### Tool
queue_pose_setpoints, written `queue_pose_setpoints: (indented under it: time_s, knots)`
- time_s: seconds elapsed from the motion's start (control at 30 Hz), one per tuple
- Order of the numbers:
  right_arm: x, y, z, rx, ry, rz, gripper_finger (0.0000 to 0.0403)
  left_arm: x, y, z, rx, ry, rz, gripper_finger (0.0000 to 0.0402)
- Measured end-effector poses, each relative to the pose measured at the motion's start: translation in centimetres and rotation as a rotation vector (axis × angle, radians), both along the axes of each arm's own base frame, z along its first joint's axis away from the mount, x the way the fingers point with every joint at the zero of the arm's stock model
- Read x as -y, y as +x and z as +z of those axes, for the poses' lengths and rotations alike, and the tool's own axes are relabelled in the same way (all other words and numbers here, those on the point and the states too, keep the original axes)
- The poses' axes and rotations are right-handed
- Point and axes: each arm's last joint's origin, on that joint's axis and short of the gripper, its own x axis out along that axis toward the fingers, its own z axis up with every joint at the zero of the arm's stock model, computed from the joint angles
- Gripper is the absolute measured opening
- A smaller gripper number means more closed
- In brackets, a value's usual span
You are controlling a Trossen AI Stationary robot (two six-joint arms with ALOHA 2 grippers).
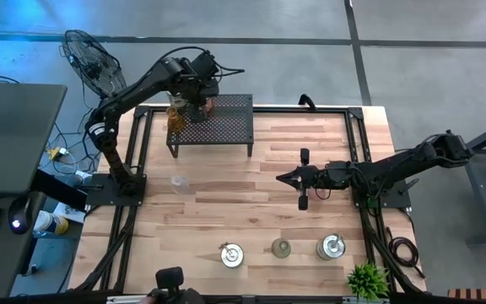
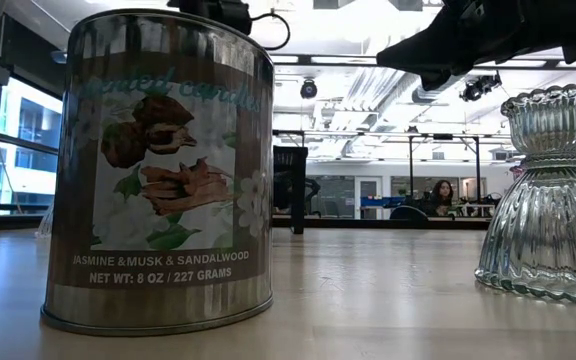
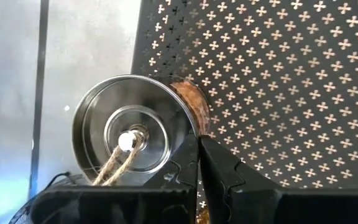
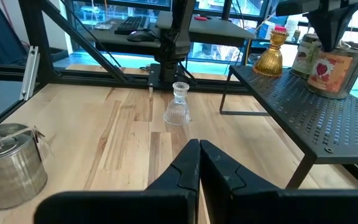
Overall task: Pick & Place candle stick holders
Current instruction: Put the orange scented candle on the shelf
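Observation:
My left gripper hangs shut over the far left part of the black perforated rack. Right below it a silver tin holder with a round lid and a twine loop stands on the rack; it carries a red label in the right wrist view. An amber holder stands on the rack beside it. A clear glass holder stands on the table. Near the front edge stand a silver tin, an olive holder and another silver one. My right gripper hovers shut and empty over the table's middle. My left gripper points down from above, its shut fingertips standing right at the rim of the silver tin's lid. I cannot tell whether they touch it. The tin stands upright on the rack.
A small green plant stands at the near right corner. A fan and a desk stand beyond the table's left side. In the low view the near tin and a ribbed glass holder fill the foreground.

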Motion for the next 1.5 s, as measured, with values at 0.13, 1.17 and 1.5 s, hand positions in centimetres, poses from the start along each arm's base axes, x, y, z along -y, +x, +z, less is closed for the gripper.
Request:
queue_pose_setpoints:
  time_s: [0.13, 1.17, 1.5]
  knots:
    - [0.0, 0.0, 0.0, 0.0, 0.0, 0.0, 0.0002, -0.07, 0.0, -0.03, -0.011, 0.014, 0.01, 0.0024]
    - [0.0, 0.0, 0.0, 0.0, -0.002, 0.001, 0.0001, -0.41, -0.38, 0.06, -0.109, 0.144, 0.109, 0.0083]
    - [0.01, 0.0, 0.0, -0.001, -0.002, 0.001, 0.0002, -0.22, -0.22, 0.08, -0.107, 0.146, 0.106, 0.0083]
